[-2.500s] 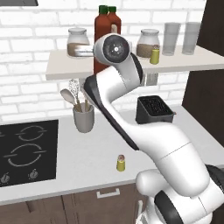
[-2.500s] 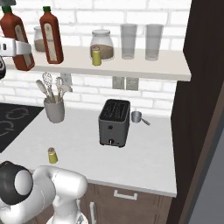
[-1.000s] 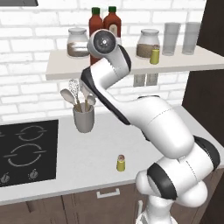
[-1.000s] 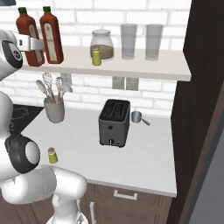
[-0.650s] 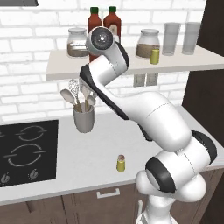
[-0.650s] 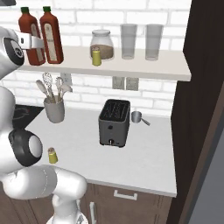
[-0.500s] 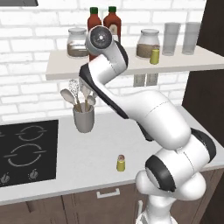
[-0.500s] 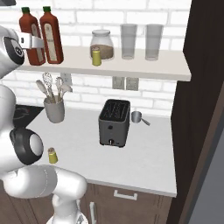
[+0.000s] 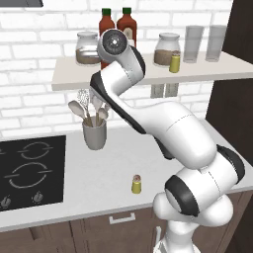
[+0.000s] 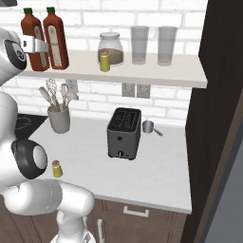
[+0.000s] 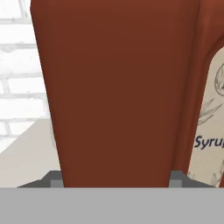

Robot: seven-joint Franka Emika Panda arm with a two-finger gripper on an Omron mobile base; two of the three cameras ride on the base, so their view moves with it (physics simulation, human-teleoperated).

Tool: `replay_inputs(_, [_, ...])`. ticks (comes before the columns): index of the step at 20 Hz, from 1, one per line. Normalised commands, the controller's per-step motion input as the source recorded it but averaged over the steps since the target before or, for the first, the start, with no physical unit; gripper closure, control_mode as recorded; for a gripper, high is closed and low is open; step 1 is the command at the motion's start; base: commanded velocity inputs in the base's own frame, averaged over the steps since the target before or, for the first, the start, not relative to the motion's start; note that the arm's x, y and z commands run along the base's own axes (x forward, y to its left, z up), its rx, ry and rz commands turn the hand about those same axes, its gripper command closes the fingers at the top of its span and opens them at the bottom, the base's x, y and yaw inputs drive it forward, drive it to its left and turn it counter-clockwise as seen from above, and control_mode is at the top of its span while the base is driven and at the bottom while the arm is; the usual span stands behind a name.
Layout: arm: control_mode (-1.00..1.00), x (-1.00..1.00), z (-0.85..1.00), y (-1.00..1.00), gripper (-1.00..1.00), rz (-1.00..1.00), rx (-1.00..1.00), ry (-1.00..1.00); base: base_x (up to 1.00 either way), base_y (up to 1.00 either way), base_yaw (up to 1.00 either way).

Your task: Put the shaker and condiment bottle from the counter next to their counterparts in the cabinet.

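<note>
Hand view puts the condiment bottle [image 11: 118,87] dead between the gripper [image 11: 113,179] tips, clamped, base on the cabinet [image 10: 142,71] shelf just beside the labelled syrup bottle [image 10: 56,35]; best to let go gently, back straight out, then go for the shaker [image 9: 137,184] down on the counter [image 9: 99,173].

On the shelf [image 10: 142,71] we find the condiment bottle [image 10: 32,41] just beside the labelled bottle [image 10: 55,38], no gap for a finger between them. A jar [image 10: 110,49], a small shaker [image 10: 105,61] and two glasses [image 10: 139,44] crowd the middle (the far right end lies bare). On the counter [image 10: 156,175], open room surrounds the shaker [image 10: 57,168].
</note>
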Motion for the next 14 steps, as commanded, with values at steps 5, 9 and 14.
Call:
replay_inputs(5, [-1.0, 0.0, -0.27, 0.05, -1.0, 0.0, 0.0, 0.0, 0.0, 0.0, 0.0])
replay_inputs(9, [-1.0, -0.06, -0.29, 0.13, -1.0, 0.01, 0.0, 0.0, 0.0, 0.0, 0.0])
replay_inputs(14, [-1.0, -0.52, -0.18, 0.32, -1.0, 0.04, 0.0, 0.0, 0.0, 0.0, 0.0])
